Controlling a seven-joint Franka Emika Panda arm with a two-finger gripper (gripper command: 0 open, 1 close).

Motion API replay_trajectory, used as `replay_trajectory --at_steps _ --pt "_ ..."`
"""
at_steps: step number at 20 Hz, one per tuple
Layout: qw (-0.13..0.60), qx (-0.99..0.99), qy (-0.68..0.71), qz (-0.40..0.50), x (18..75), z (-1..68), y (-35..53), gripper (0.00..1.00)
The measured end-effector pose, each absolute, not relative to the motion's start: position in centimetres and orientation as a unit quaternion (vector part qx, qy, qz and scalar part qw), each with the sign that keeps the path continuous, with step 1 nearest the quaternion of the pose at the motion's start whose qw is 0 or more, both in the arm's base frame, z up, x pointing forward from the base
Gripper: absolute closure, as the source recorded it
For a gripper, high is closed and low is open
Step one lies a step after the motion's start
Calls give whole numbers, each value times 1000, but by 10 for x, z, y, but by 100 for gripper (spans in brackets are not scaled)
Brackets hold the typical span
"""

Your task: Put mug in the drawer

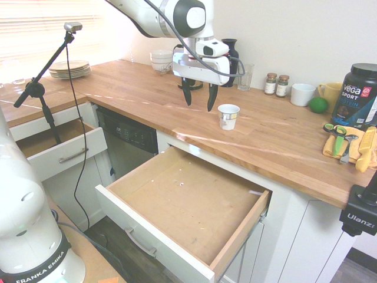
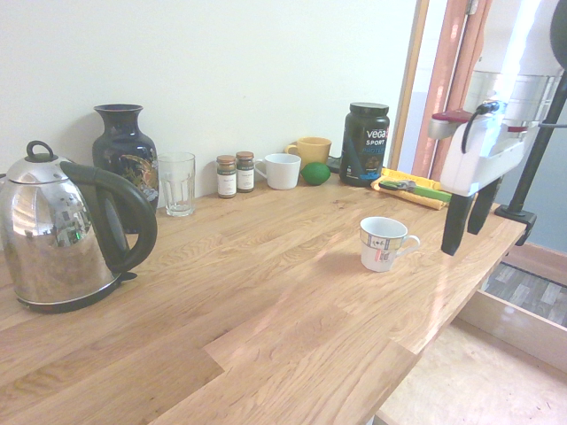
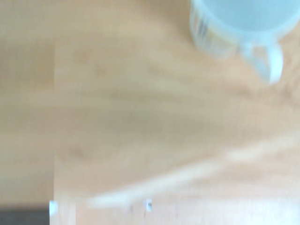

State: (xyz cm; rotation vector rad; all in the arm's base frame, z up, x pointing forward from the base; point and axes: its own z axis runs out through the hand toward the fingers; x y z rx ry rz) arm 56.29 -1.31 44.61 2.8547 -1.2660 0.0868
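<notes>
We find the mug (image 1: 228,116) on the bench (image 1: 277,141) near its front edge, behind the open drawer (image 1: 188,206).

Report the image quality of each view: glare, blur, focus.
First exterior view: sharp; window glare washes out the upper left, and bright streaks of reflection cross the countertop. Second exterior view: crisp on the mug, overexposed at the top right above the gripper. Wrist view: blurred throughout; the mug is a soft pale shape.
</notes>
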Motion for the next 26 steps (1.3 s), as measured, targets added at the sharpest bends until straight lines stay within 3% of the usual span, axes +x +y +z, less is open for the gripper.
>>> replay_trajectory --at_steps 9,16,26 --pt "13 905 -425 29 633 465 -26 0" --pt "17 902 -430 20 682 438 -28 0" --pt "27 905 -425 5 708 403 -19 0"
